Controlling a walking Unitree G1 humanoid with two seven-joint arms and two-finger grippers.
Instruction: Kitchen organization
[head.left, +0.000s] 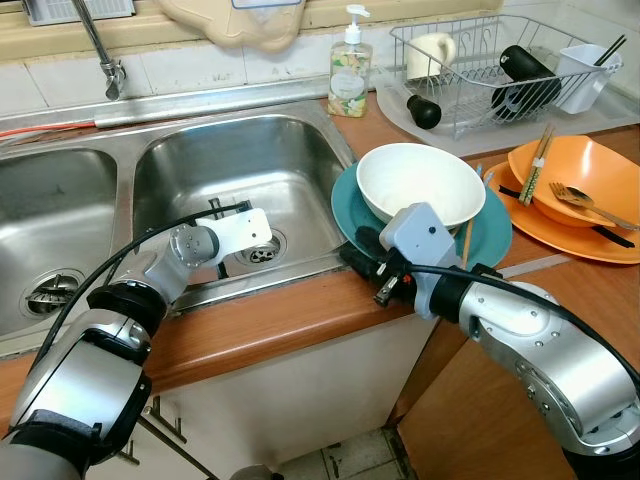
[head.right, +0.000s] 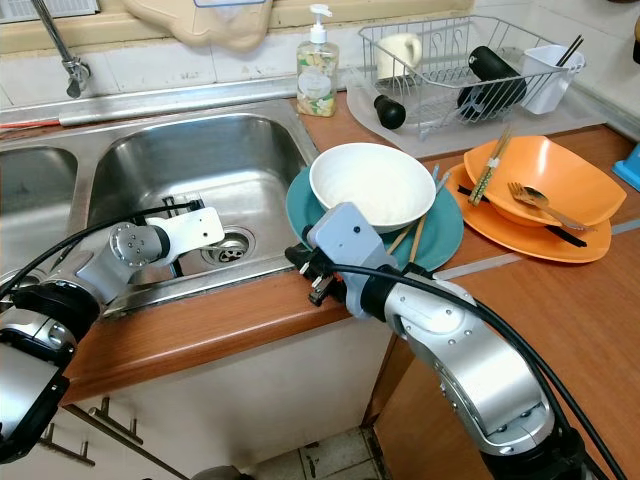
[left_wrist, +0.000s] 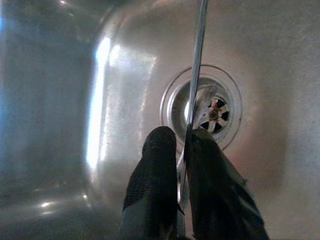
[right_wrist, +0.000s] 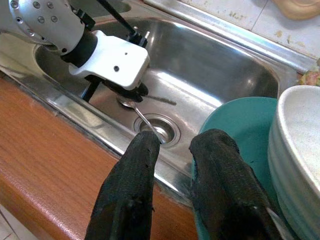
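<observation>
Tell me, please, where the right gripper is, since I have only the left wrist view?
Observer: The right gripper hovers open over the front rim of the sink, next to a teal plate.
Operator: Is anything on that plate?
Observer: Yes, a white bowl sits on it.
Operator: And what is the thin metal thing I am holding?
Observer: It looks like a spoon. The right wrist view shows a rounded end at the left gripper, which is shut on it above the drain.
</observation>
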